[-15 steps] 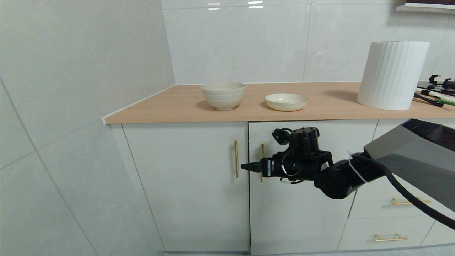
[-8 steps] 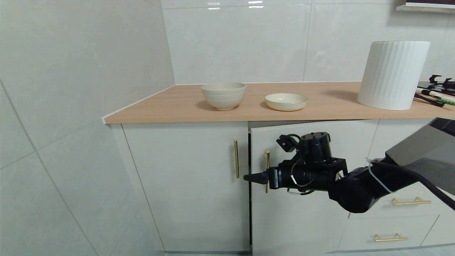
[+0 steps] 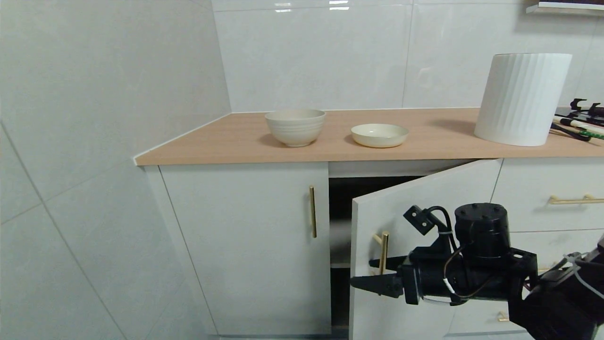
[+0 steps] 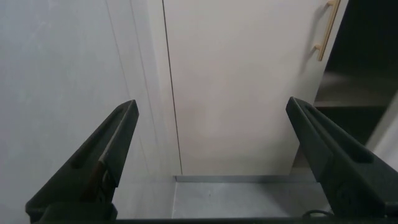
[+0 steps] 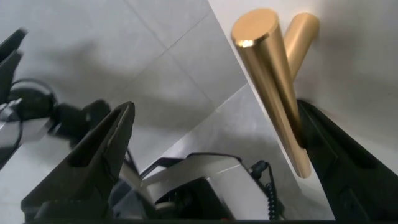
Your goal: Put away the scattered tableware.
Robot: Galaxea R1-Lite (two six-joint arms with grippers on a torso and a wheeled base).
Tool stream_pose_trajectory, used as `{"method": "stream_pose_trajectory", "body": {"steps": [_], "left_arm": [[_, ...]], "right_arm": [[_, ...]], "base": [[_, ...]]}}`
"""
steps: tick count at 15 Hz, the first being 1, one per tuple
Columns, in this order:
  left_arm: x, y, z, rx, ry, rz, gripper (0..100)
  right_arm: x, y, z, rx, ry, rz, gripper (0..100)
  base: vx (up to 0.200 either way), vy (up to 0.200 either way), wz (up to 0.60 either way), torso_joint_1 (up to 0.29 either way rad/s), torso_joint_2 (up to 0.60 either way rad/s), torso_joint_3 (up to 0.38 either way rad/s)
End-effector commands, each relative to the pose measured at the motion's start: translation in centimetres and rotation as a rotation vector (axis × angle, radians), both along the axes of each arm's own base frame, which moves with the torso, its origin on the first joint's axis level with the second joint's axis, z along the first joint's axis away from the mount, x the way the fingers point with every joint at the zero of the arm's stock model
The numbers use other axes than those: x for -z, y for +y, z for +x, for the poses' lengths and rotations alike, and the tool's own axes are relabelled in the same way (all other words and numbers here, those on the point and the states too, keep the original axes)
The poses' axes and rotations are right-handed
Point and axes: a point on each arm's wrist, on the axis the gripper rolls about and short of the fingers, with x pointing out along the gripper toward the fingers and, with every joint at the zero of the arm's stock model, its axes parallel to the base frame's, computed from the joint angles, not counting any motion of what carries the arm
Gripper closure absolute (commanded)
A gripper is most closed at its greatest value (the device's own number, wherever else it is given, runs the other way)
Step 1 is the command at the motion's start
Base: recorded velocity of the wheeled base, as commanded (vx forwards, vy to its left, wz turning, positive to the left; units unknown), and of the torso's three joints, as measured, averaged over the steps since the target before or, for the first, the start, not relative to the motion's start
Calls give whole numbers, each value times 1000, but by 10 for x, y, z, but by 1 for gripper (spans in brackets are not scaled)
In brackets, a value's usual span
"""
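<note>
Head view showed your right gripper [image 3: 361, 272] spread open with the handle [image 3: 384, 252] of the part-open door [image 3: 424, 198] between its fingers, your left gripper [image 4: 211, 107] open and empty, while bowl [image 3: 296, 126] and dish [image 3: 379, 134] sat on the counter [image 3: 434, 137], not yet stowed.

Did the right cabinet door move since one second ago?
Yes. The right cabinet door swung open toward the robot, away from the fixed left door, leaving a dark gap.

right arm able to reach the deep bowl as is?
Not directly, probably: right pincer sits low at the door handle, below the counter; the deep bowl stands clear on top, so lift first.
</note>
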Motion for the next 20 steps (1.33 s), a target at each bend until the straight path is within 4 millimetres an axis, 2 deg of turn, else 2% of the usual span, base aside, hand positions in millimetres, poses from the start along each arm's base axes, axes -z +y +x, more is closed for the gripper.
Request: {"method": "stream_pose_trajectory", "body": {"steps": [1, 3, 8, 10, 11, 13, 14, 15, 17, 18, 19, 20], "left_arm": [[0, 0, 0, 0, 0, 0, 0], [0, 0, 0, 0, 0, 0, 0], [-1, 0, 0, -3, -11, 5, 0], [-23, -1, -6, 35, -112, 2, 0], [-51, -4, -14, 185, -90, 6, 0], [-88, -8, -15, 387, 71, -43, 0], [-102, -10, -6, 480, 157, -75, 0], [-122, -14, 26, 647, 281, -133, 0], [-137, -18, 82, 796, 387, -189, 0], [-138, -21, 103, 855, 424, -203, 0], [-136, -33, 146, 937, 492, -216, 0], [-123, -46, 183, 973, 560, -222, 0]], "right_arm": [[-2, -6, -11, -24, -4, 11, 0], [-6, -6, -12, -39, -16, 25, 0], [-3, -6, -17, -48, -2, 14, 0], [-3, -7, -18, -48, -2, 14, 0], [-3, -7, -18, -47, 3, 13, 0], [-2, -6, -17, -47, 3, 13, 0], [-2, -6, -17, -47, 3, 13, 0], [-2, -6, -17, -47, 2, 14, 0], [-2, -6, -17, -47, 2, 14, 0], [-2, -6, -17, -47, 2, 14, 0], [-2, -6, -17, -49, 3, 13, 0], [-3, -6, -17, -49, 1, 15, 0]], "base": [[0, 0, 0, 0, 0, 0], [0, 0, 0, 0, 0, 0], [0, 0, 0, 0, 0, 0], [0, 0, 0, 0, 0, 0], [0, 0, 0, 0, 0, 0], [0, 0, 0, 0, 0, 0], [0, 0, 0, 0, 0, 0], [0, 0, 0, 0, 0, 0], [0, 0, 0, 0, 0, 0], [0, 0, 0, 0, 0, 0], [0, 0, 0, 0, 0, 0], [0, 0, 0, 0, 0, 0]]}}
